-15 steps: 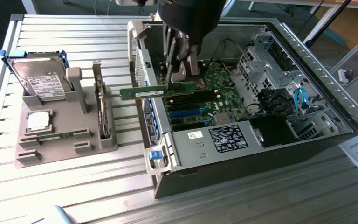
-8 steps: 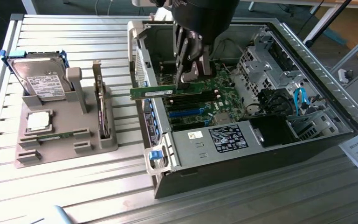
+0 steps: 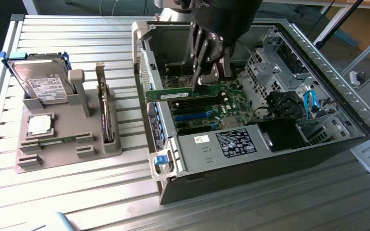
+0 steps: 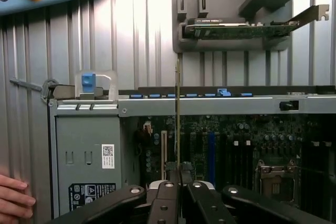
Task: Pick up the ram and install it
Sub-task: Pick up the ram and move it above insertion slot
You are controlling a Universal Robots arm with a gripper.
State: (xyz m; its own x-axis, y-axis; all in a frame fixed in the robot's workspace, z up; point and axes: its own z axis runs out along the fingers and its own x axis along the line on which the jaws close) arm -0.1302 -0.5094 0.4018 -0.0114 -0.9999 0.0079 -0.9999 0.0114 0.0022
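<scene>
A robot arm's pincer (image 3: 204, 79) grips the ram (image 3: 169, 94) by its upper edge, jaws drawn narrow on the thin green stick, and holds it on edge high above the memory slots (image 3: 191, 109) of the motherboard (image 3: 230, 108) inside the open computer case (image 3: 313, 62). Seating it well looks to depend on keeping the stick upright and parallel to one slot, then pressing straight and evenly so neither end rides up. On the exterior view's left, a grey holder (image 3: 63, 159) on the slatted surface (image 3: 75, 202) carries a hard drive (image 3: 40, 82) propped at one end, a silver processor (image 3: 38, 125) lying flat in a recess, and an expansion card (image 3: 106, 115) standing on edge. From the wrist, the ram (image 4: 178, 108) appears edge-on as a thin line between the black fingers (image 4: 165, 203), over the board near a white slot (image 4: 164, 150) and apart from a blue slot (image 4: 211, 150); which slot it lines up with cannot be told. The grey holder (image 4: 210, 43) sits beyond the computer case (image 4: 210, 106) with its expansion card (image 4: 236, 29), and a person's hand (image 4: 13, 195) rests beside the case.
</scene>
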